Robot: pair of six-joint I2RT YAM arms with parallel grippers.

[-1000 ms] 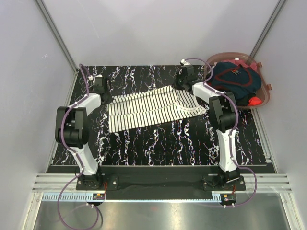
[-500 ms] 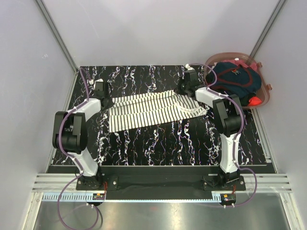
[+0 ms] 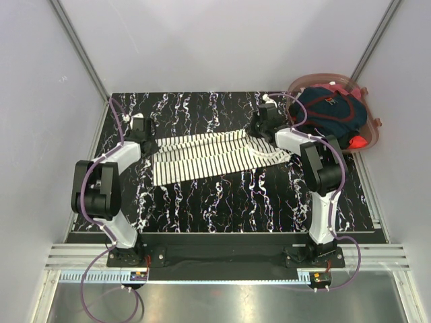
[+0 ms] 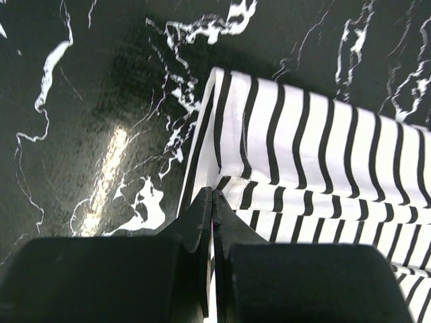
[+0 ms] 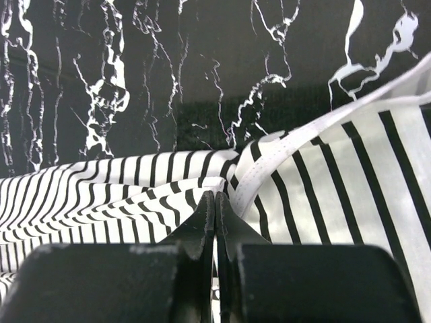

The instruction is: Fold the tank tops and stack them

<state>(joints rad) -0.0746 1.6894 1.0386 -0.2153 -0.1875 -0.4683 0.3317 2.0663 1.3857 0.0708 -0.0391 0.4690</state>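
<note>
The white tank top with navy stripes [image 3: 202,155] lies spread across the middle of the black marbled table [image 3: 222,202]. My left gripper [image 3: 147,142] is shut on its left edge, where the cloth [image 4: 323,134] is doubled over itself just past the closed fingertips [image 4: 213,192]. My right gripper [image 3: 258,129] is shut on the far right part, pinching a striped fold [image 5: 101,195] next to a white trimmed armhole band [image 5: 215,195]. The dark navy tank top [image 3: 330,113] sits bunched in the basket at the back right.
A pink translucent basket [image 3: 372,128] stands at the table's back right corner, and something red [image 3: 358,141] lies in it beside the navy top. Grey walls close in the table at the back and on both sides. The arm bases sit at the near edge.
Both grippers have come a little toward the near side with the striped top's far edge, the right one also drifting right. The cloth now looks narrower from front to back.
</note>
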